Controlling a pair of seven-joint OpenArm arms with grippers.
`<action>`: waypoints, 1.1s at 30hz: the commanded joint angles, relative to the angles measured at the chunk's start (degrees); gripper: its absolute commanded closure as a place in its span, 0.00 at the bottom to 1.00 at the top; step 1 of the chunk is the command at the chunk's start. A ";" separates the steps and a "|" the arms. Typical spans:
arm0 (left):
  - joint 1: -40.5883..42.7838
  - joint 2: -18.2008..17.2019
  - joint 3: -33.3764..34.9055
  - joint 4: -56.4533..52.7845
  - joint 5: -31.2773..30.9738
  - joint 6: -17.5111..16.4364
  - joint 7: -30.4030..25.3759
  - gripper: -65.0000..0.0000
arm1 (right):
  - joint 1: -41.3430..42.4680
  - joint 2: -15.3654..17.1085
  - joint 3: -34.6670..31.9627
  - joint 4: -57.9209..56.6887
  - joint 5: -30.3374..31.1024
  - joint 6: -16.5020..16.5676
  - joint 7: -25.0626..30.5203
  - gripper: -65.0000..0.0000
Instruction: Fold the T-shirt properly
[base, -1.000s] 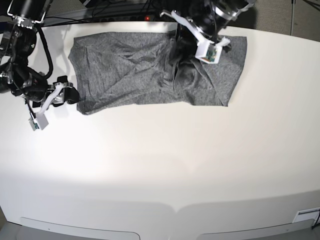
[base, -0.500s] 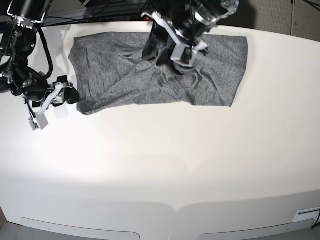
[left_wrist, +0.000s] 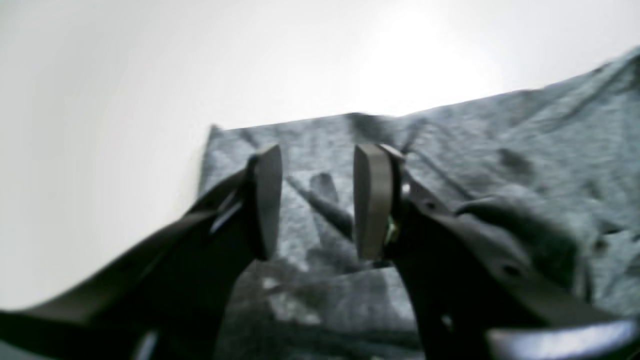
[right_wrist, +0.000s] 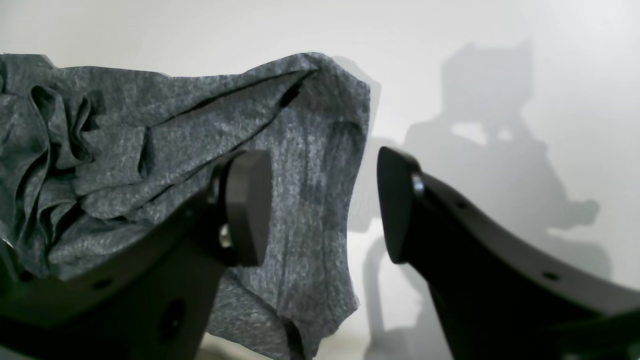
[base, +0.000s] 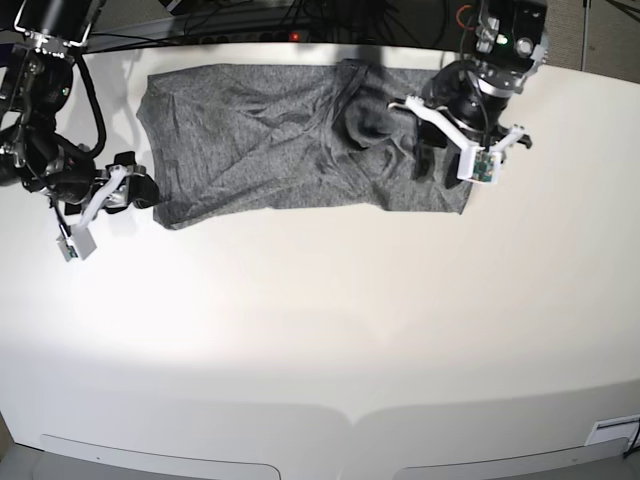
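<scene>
Across the base view, the left hand (base: 437, 158) has swung from mid-shirt to the T-shirt's (base: 250, 140) edge on the white surface (base: 330, 330). Left wrist: jaws parted, gripping nothing. Right wrist: right hand (right_wrist: 320, 205) unchanged, spread, empty, at a shirt corner.

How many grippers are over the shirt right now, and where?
2. The left gripper hangs open over the T-shirt at the base view's right end. The right gripper sits open at its lower left corner.
</scene>
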 joint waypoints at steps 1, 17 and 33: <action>-0.20 0.09 -0.07 0.04 1.01 -0.28 -1.66 0.64 | 0.76 0.92 0.28 0.94 0.92 0.45 0.70 0.48; -13.55 -0.07 -5.29 -18.43 6.43 16.26 -7.23 0.64 | 0.07 0.94 0.28 0.94 0.87 0.45 -0.68 0.48; -14.34 -0.09 -8.96 -18.25 0.42 13.00 -3.58 0.64 | -4.81 2.12 0.28 0.94 7.56 0.45 -4.50 0.48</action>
